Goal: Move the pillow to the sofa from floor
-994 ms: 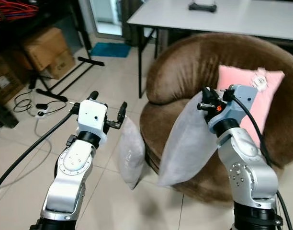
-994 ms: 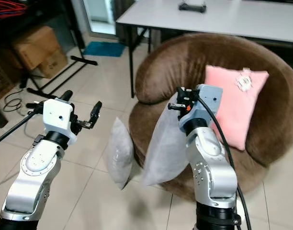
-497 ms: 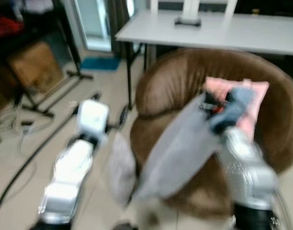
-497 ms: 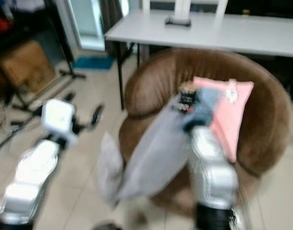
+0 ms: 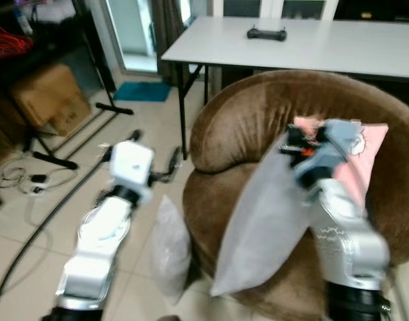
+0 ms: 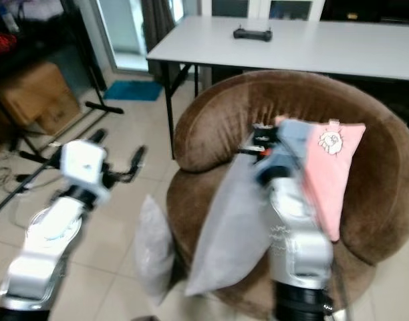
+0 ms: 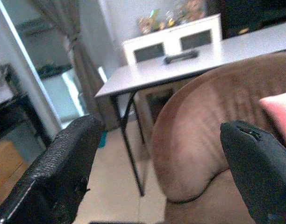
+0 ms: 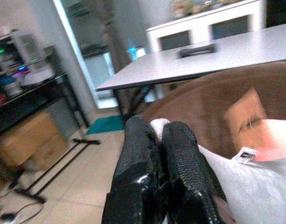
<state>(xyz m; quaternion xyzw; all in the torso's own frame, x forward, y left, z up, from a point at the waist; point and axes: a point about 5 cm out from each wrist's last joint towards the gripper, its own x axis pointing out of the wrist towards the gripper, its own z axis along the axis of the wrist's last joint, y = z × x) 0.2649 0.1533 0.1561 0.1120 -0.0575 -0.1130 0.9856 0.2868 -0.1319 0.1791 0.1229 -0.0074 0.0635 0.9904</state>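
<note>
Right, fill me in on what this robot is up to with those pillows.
The right gripper is shut on the top corner of a grey pillow, which hangs over the front of the brown sofa. A pink pillow leans against the sofa's back. A second grey pillow stands on the floor against the sofa's front. The left gripper is open above it, holding nothing.

Brown round sofa (image 5: 258,127) carries a pink pillow (image 6: 331,174) leaning on its backrest. Tiled floor (image 5: 44,221) has a grey pillow (image 5: 171,247) propped against the sofa front, cardboard boxes (image 5: 51,97), cables (image 5: 21,177). White table (image 5: 325,43) holds a black controller (image 5: 266,33).
</note>
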